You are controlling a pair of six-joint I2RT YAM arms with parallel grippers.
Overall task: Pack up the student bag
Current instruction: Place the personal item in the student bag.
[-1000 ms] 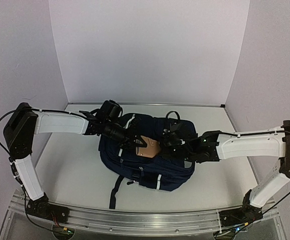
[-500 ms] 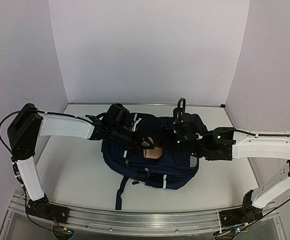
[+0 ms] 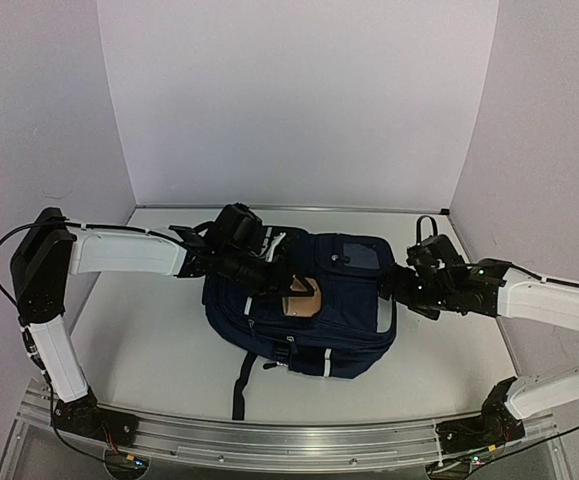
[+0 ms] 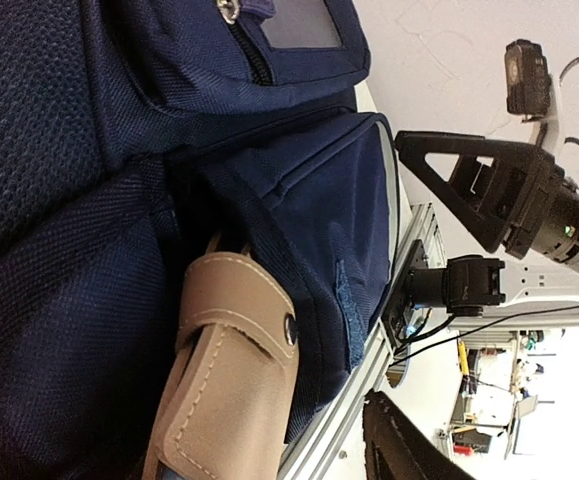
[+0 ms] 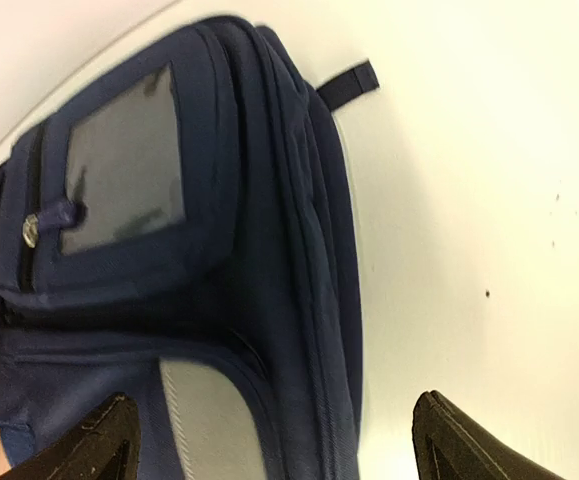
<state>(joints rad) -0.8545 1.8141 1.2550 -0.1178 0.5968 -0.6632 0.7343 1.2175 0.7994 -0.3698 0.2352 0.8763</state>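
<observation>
The student bag (image 3: 319, 320) lies flat mid-table, navy with white stripes and a grey patch (image 5: 129, 170). A tan leather case (image 3: 300, 299) pokes out of a pocket on its top; the left wrist view shows the case (image 4: 234, 370) half inside the navy fabric (image 4: 69, 200). My left gripper (image 3: 275, 281) sits at the case with its jaws open; one dark finger (image 4: 404, 450) stands apart from the case. My right gripper (image 3: 401, 283) hangs open at the bag's right side, and its fingertips (image 5: 104, 440) straddle the bag's edge (image 5: 319, 300) and bare table.
A dark strap (image 3: 239, 385) trails from the bag toward the aluminium rail (image 3: 269, 435) at the near edge. White walls close in the back and both sides. The right arm (image 4: 509, 190) shows beyond the bag in the left wrist view.
</observation>
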